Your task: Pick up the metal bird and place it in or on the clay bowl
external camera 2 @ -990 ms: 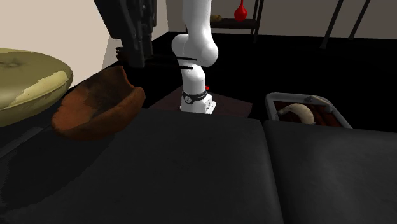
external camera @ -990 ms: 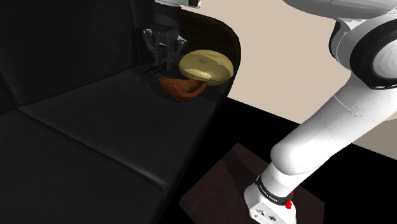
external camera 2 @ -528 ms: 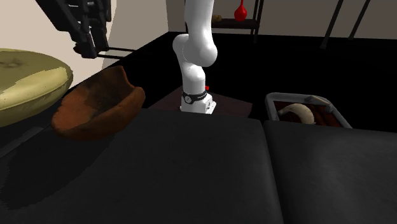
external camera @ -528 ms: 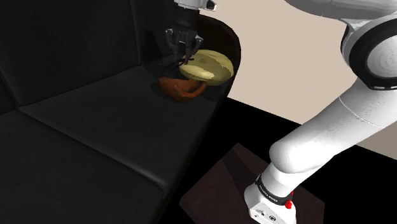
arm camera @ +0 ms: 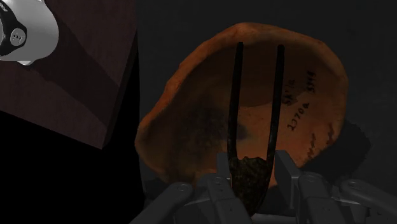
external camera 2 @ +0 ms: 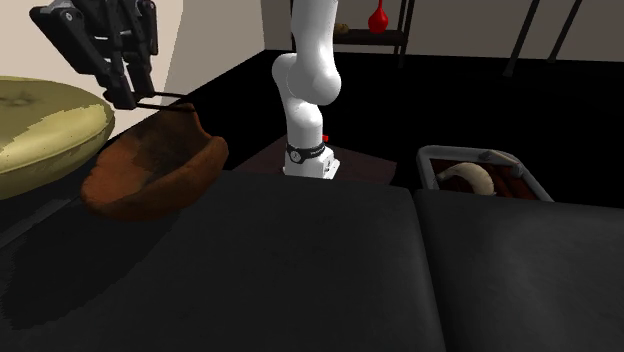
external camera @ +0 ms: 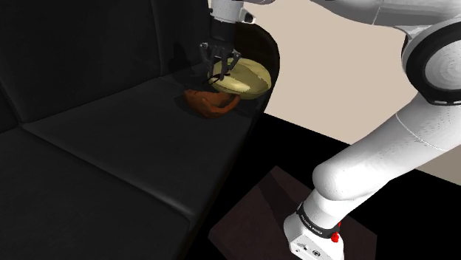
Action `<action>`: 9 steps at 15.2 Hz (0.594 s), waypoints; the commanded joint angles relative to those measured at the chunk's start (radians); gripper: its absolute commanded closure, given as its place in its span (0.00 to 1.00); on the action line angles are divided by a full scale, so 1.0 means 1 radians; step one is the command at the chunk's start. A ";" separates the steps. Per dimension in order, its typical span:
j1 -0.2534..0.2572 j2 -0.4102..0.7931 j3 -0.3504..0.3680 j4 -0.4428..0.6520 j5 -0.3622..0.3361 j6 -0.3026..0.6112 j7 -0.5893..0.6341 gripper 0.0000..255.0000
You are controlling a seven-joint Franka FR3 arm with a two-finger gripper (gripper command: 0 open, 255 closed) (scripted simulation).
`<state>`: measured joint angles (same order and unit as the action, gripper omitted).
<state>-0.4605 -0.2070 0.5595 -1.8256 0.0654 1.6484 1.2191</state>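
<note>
The picking part of the task seems finished. The gripper (external camera: 220, 68) is closed on the metal bird (arm camera: 249, 179), a dark thing with a rough body and two long thin prongs. In the wrist view the two black fingers clasp the body from both sides and the prongs stick out in front of them. The bird is off the seat, and nothing but the hand carries it. The carrying part also looks nearly done. In the wrist view the reddish-brown clay bowl (arm camera: 191, 108) lies straight beyond the bird, and its hollow is around the prongs. In the second exterior view the hand hangs above the bowl's left side and the prongs reach to the right, near the high part of the rim. I cannot tell if they touch it. The bowl is empty and stands on the black sofa (external camera 2: 400, 270), at the far end of the seat in the shoulder view, just beside a yellowish round thing (external camera 2: 40, 125). As I judge it, what is left is the last part: to bring the bird a little lower into the hollow, to let the fingers go apart, and to draw the hand away without pushing the bowl.
</note>
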 commanded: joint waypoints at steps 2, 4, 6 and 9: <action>0.002 -0.009 0.000 -0.049 0.005 0.041 -0.002 1.00; 0.003 -0.012 0.001 -0.078 0.007 0.068 -0.003 1.00; 0.004 -0.013 0.002 -0.107 0.008 0.095 -0.003 1.00; 0.005 -0.014 0.004 -0.134 0.009 0.122 -0.003 1.00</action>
<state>-0.4557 -0.2206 0.5628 -1.9498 0.0743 1.7606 1.2166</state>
